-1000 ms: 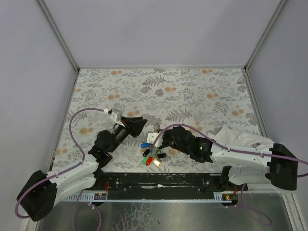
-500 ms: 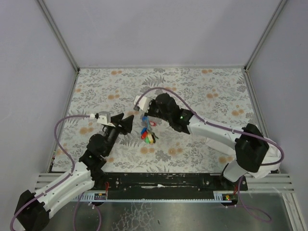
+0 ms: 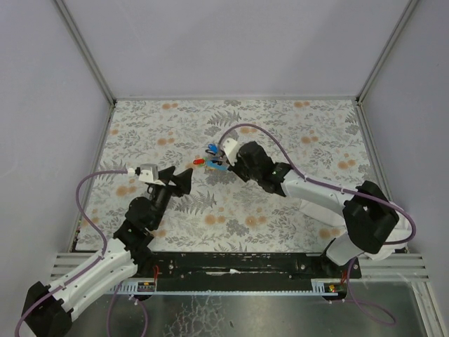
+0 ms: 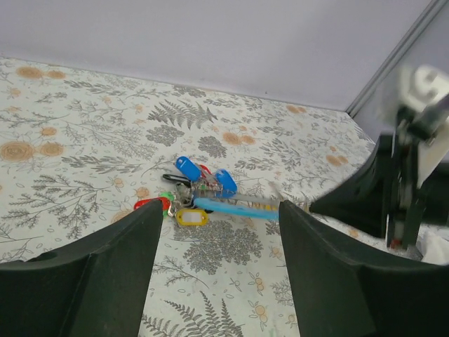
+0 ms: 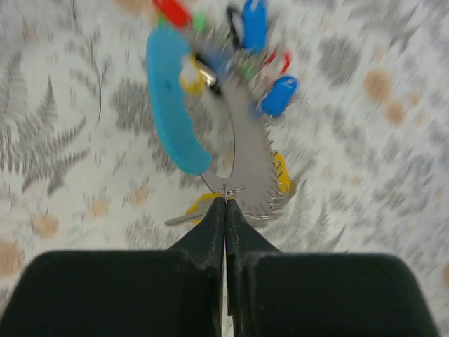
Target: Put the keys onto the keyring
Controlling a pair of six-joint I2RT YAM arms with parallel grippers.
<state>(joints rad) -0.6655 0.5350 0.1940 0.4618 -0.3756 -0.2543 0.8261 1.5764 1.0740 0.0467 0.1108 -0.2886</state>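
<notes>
Pinching the curved blue and dark grey strap loop (image 5: 168, 119) at its grey end, the right fingers (image 5: 175, 281) are pressed fully together, with no gap between the tips. The strap leads to a bunch of small metal keys with coloured plastic heads (image 4: 191, 189): two blue, one red, one green and one yellow can be picked out. They fan around the large grey keyring (image 4: 181, 200), the curved part of the loop that the right fingers pinch.

The bunch sits about the middle of the fern-patterned worktop (image 3: 295, 126), a little toward the far edge. Whether it rests on the surface or hangs just above it cannot be told.

The left fingers (image 4: 105, 281) stand wide apart and hold nothing. They face the bunch from the near left side, close to it but not touching.

Judging by this, most keys are already gathered on the ring. The yellow-headed key (image 4: 191, 216) lies at the near side of the bunch, and whether it is threaded cannot be told. The right wrist view also shows a blurred yellow shape with a metal blade behind the strap, possibly a loose key. If so, threading it remains, with the ring steadied by the right arm.
</notes>
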